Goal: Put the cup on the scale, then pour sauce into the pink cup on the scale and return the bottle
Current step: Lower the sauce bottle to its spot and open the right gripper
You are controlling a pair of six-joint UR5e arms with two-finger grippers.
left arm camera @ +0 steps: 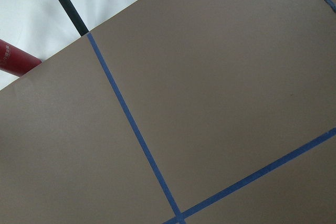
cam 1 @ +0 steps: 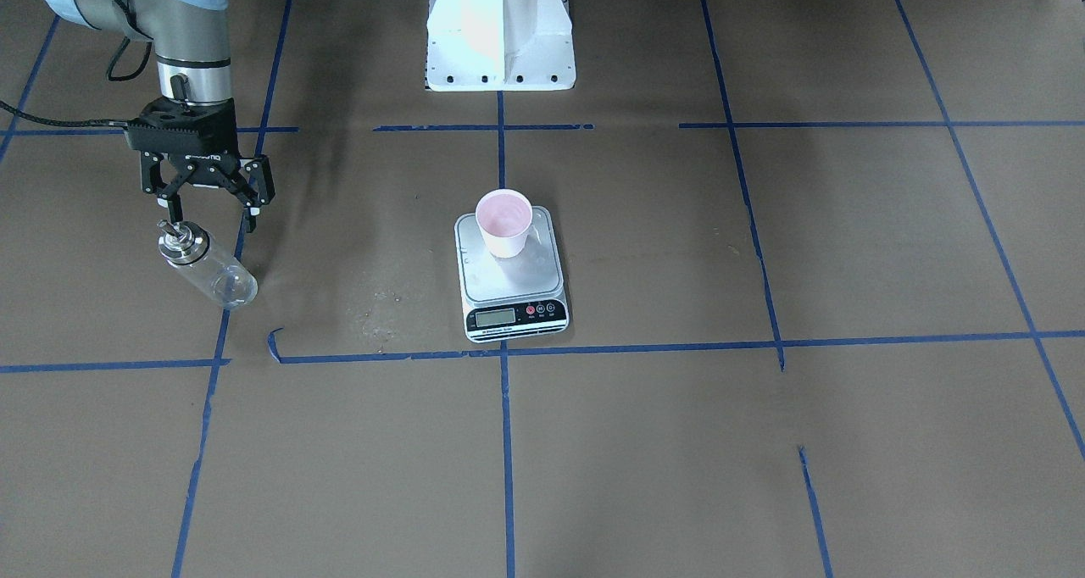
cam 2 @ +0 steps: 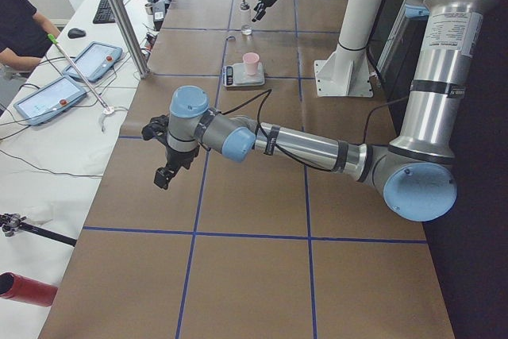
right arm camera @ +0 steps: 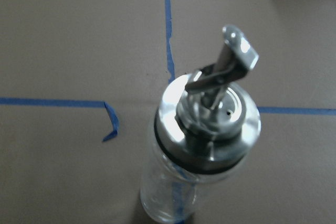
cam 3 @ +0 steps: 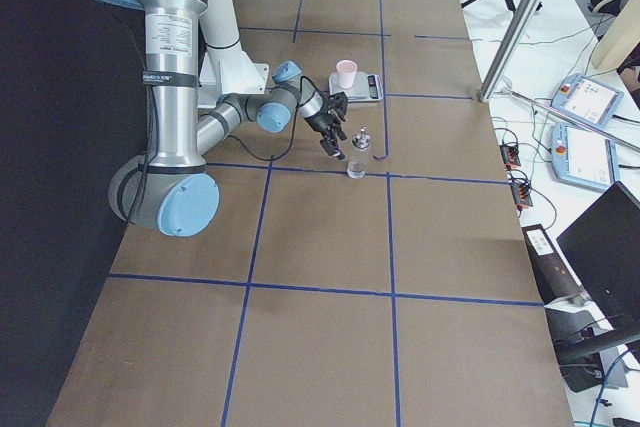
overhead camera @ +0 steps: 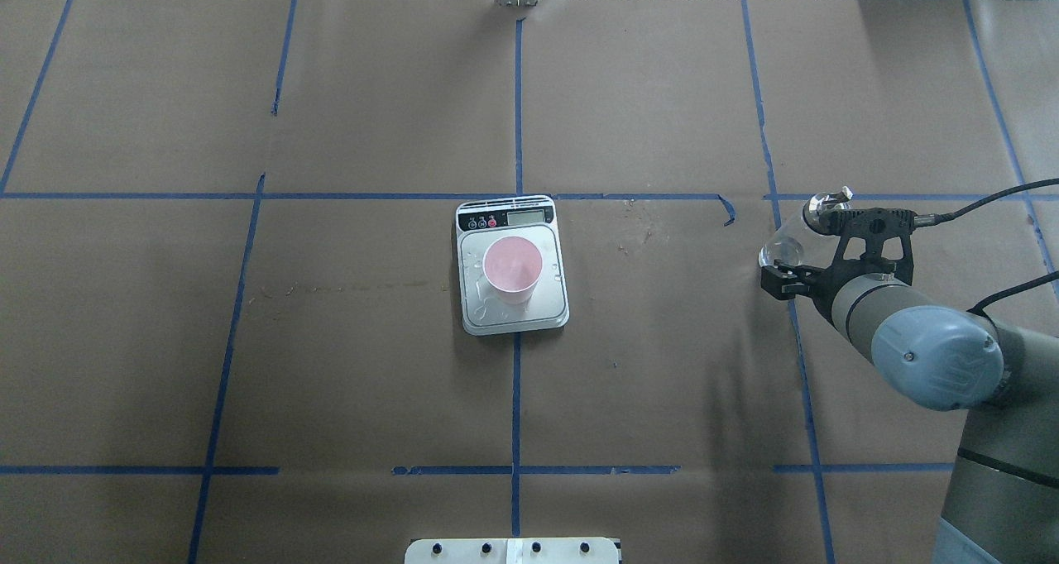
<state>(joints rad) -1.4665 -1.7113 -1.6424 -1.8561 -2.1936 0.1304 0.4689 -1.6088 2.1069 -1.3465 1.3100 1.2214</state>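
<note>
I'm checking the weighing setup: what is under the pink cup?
The silver plate of the scale, with the cup standing upright on it. The patch beneath its base is hidden.

Clear glossy glass bottle [right arm camera: 170, 179], shiny metal collar [right arm camera: 245, 125]

Even, bright light falls from above on the brown table [cam 1: 678, 442], and the shadows are soft and faint: a broad grey one lies in the upper left of the front-facing view, another toward the lower right of the overhead view. The white pedestal [cam 1: 500, 27] at top centre is washed out, and the scale [cam 1: 509, 286] shines pale. In the right wrist view the bottle [right arm camera: 207, 129] looks slightly soft, its lower end blurred, with hard white glints on its spout [right arm camera: 233, 56]. Both side views go nearly black along the robot's edge. The left wrist view's upper left corner is blown white.
</note>
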